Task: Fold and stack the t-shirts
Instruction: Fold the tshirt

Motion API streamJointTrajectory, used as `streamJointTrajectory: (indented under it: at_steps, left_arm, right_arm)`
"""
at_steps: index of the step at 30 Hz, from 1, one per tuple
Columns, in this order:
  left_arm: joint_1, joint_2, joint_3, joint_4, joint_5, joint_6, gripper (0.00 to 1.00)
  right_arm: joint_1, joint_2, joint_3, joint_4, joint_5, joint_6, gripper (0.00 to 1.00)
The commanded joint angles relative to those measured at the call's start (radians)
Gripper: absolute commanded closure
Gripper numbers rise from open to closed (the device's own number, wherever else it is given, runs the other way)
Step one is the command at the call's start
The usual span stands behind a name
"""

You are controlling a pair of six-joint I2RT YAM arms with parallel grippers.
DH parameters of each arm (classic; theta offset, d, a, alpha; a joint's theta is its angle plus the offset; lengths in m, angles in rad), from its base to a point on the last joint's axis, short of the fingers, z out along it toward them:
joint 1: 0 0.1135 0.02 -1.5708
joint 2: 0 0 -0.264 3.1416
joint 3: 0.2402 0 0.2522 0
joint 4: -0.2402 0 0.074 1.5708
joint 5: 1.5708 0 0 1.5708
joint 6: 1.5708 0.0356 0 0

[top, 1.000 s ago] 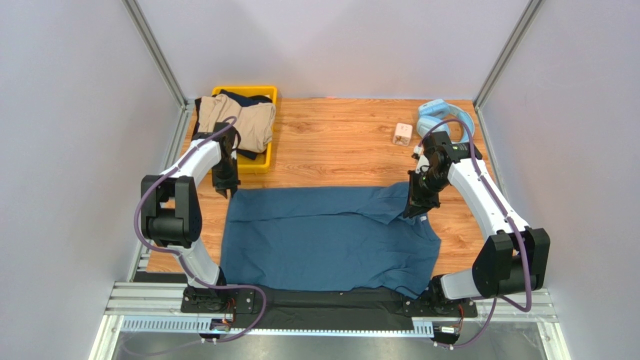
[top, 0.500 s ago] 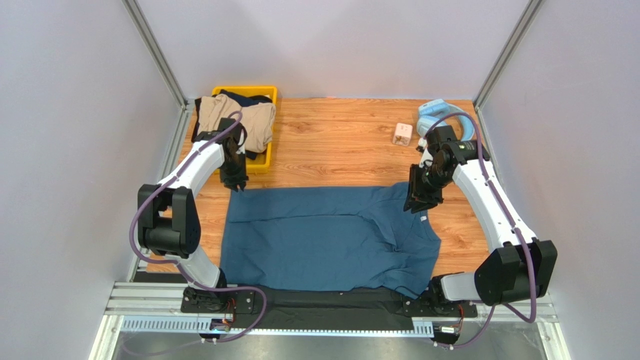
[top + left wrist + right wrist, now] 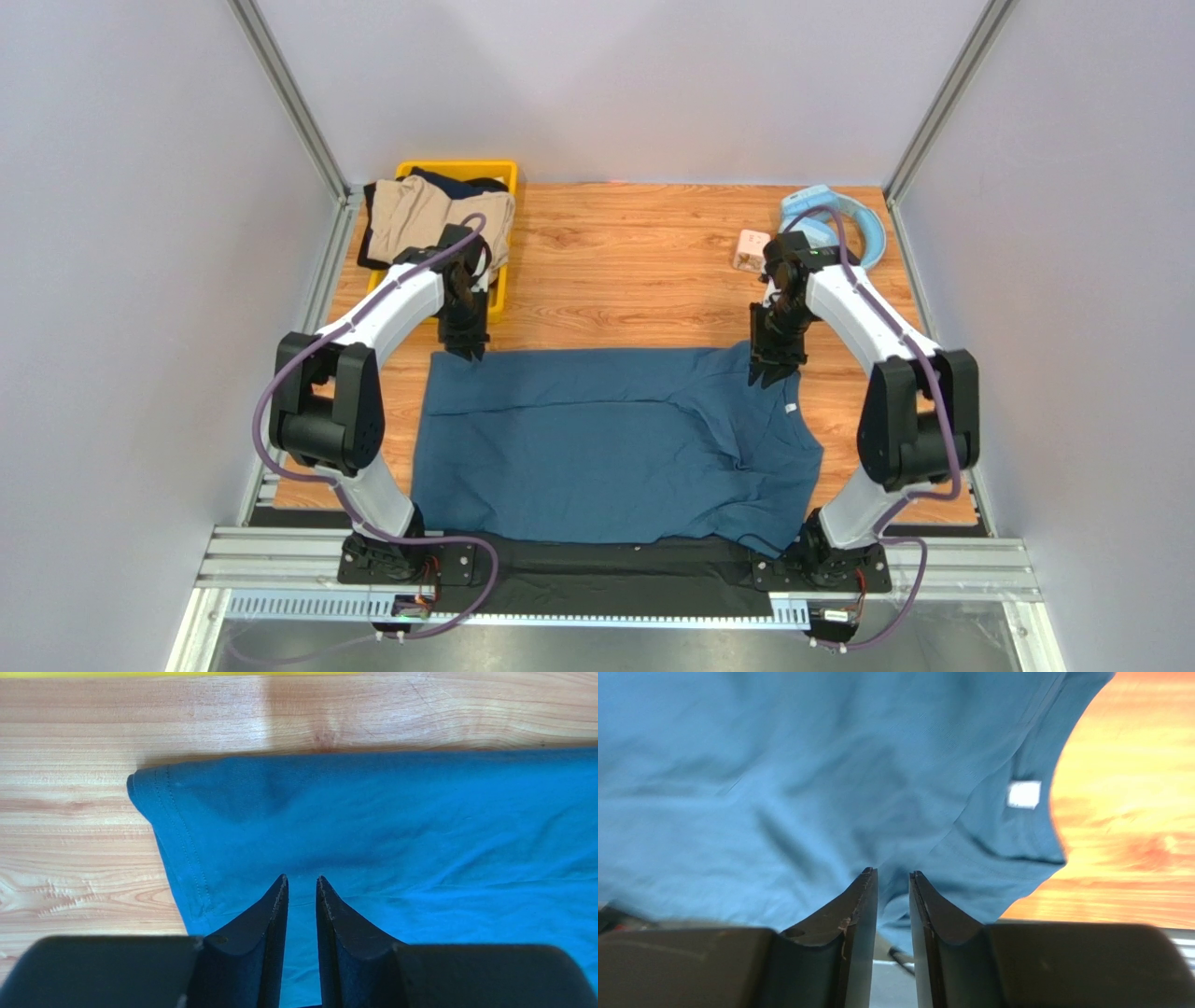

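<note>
Lying spread is one teal t-shirt (image 3: 603, 448); two garments (image 3: 435, 221) fill one bin (image 3: 502, 171).

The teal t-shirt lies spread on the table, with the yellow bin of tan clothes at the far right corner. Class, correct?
No: the top view shows the yellow bin of tan clothes at the far left corner. The teal t-shirt does lie spread on the table.

Looked down from above and behind the arm bases (image 3: 414, 560) onto the whole wooden table (image 3: 631, 266). Sat close over the teal t-shirt (image 3: 603, 448) at each wrist, facing down: left on its stitched corner (image 3: 151, 791), right, blurred, on its white label (image 3: 1024, 794). Shared that shirt with the overhead view.
</note>
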Motion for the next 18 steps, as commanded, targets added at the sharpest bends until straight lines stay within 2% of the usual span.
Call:
streamJointTrajectory:
  at_steps: [1, 3, 7, 13, 18]
  left_arm:
    - [0.002, 0.031, 0.023, 0.026, 0.009, 0.021, 0.73]
    - [0.002, 0.047, 0.026, 0.026, 0.032, 0.023, 0.77]
    - [0.0, 0.103, 0.044, 0.011, 0.047, 0.021, 1.0]
    - [-0.001, 0.146, 0.055, -0.02, 0.018, 0.037, 1.0]
    - [0.0, 0.16, 0.055, -0.017, -0.011, 0.046, 1.0]
  right_arm:
    - [0.003, 0.098, 0.047, 0.079, 0.116, 0.004, 0.75]
    - [0.002, 0.158, 0.064, 0.095, 0.13, 0.024, 0.78]
    - [-0.001, 0.279, 0.128, 0.081, 0.181, 0.04, 0.85]
    - [-0.041, 0.384, 0.199, 0.02, 0.216, 0.044, 0.99]
    - [-0.095, 0.421, 0.216, -0.022, 0.198, 0.033, 1.0]
